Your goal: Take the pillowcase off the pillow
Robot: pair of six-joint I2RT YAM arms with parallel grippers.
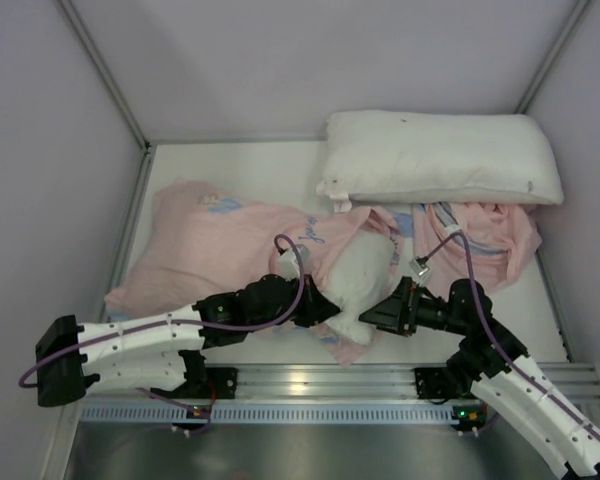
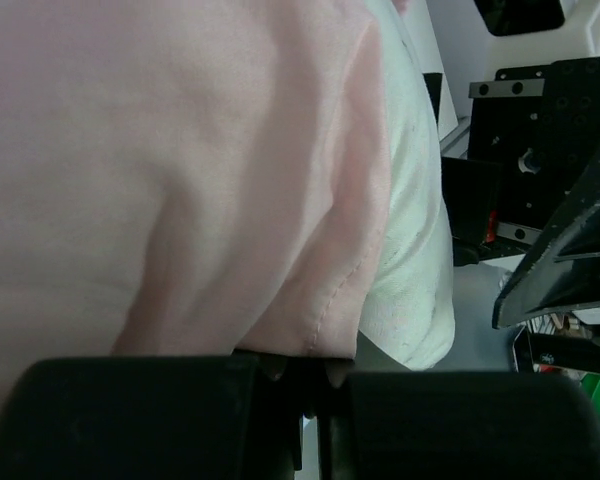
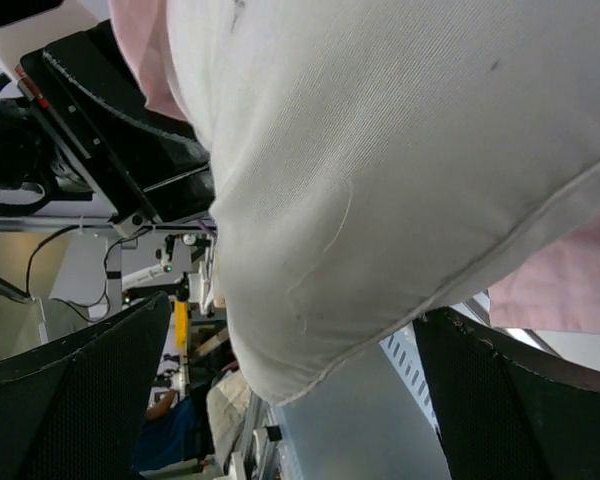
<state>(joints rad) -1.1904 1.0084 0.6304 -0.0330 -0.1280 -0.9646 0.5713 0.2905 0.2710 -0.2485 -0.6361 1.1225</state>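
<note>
The pillowcase [image 1: 205,250], pink side up, lies at the left middle of the table. The white pillow [image 1: 358,280] sticks out of its open end toward the arms. My left gripper [image 1: 330,306] is shut on the pillowcase's stitched hem [image 2: 325,320]; in the left wrist view the pink cloth [image 2: 180,170] fills the frame with the pillow [image 2: 415,250] beside it. My right gripper [image 1: 373,312] is open, its fingers [image 3: 520,400] standing wide on either side of the pillow's near corner [image 3: 280,370] without pressing on it.
A second white pillow [image 1: 440,160] lies at the back right against the wall. Another crumpled pink and blue case [image 1: 485,235] lies in front of it. The metal rail [image 1: 310,385] with the arm bases runs along the near edge.
</note>
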